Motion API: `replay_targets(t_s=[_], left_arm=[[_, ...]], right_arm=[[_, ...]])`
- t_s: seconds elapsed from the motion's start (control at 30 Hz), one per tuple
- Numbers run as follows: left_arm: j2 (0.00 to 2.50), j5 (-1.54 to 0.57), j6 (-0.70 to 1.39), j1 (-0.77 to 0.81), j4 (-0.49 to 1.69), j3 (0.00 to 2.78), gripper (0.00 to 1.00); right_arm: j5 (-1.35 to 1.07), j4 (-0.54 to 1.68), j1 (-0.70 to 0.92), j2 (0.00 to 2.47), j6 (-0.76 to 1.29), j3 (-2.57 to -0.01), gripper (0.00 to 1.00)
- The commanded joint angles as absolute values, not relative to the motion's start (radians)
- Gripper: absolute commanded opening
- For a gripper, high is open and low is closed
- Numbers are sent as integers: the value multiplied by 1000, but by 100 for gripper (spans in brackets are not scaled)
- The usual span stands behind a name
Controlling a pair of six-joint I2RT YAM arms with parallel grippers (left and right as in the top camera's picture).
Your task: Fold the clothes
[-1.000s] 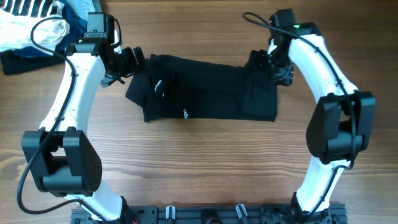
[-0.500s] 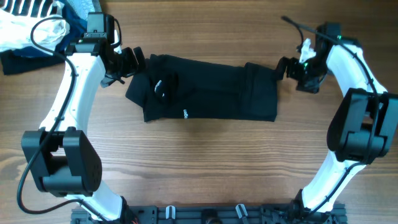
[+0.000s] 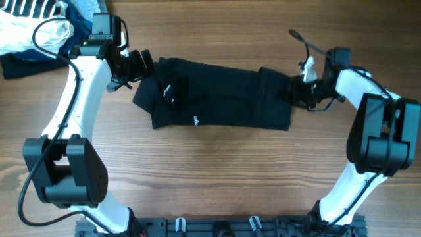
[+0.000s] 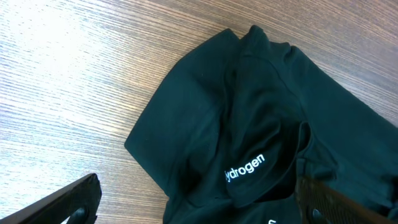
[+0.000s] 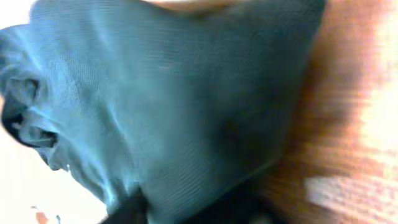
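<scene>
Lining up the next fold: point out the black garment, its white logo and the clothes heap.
black garment (image 3: 223, 99), overhead view, middle of body
white logo (image 4: 244, 168), left wrist view, middle of lettering
clothes heap (image 3: 16, 36), overhead view, white fabric

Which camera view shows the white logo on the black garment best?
The left wrist view: the logo reads "hydrogen" sharply. Overhead shows only tiny white marks; the right wrist view shows a blurred garment, no logo.
</scene>
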State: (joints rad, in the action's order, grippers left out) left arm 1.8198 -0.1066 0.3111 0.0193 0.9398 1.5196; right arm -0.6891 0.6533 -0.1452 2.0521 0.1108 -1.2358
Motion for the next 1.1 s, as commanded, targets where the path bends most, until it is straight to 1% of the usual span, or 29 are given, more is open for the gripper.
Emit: replay_targets(t_s=[0.0, 0.03, 0.2, 0.33, 0.5, 0.6, 0.87, 1.07], left_arm=[[1833, -122, 295, 15, 940, 1522, 100], [1833, -122, 295, 15, 940, 1522, 100], [1833, -122, 295, 15, 952, 1522, 100], [1833, -122, 295, 15, 955, 1522, 100], [1833, -122, 295, 15, 955, 1522, 100], [1833, -122, 295, 15, 955, 1522, 100], [1833, -123, 295, 15, 955, 1522, 100], [1833, -123, 295, 15, 956, 1522, 100]], right_arm=[[-624, 649, -137, 2076, 227, -1223, 7], [-604, 645, -139, 2076, 245, -1223, 4], [-492, 648, -171, 2064, 317, -1240, 4], [-437, 679, -208, 2031, 316, -1268, 4], [-173, 813, -225, 1975, 317, -1340, 4], [-86, 855, -224, 1933, 321, -1365, 4], [-27, 907, -178, 1858, 327, -1374, 4], [125, 944, -90, 1858, 414, -1397, 4]])
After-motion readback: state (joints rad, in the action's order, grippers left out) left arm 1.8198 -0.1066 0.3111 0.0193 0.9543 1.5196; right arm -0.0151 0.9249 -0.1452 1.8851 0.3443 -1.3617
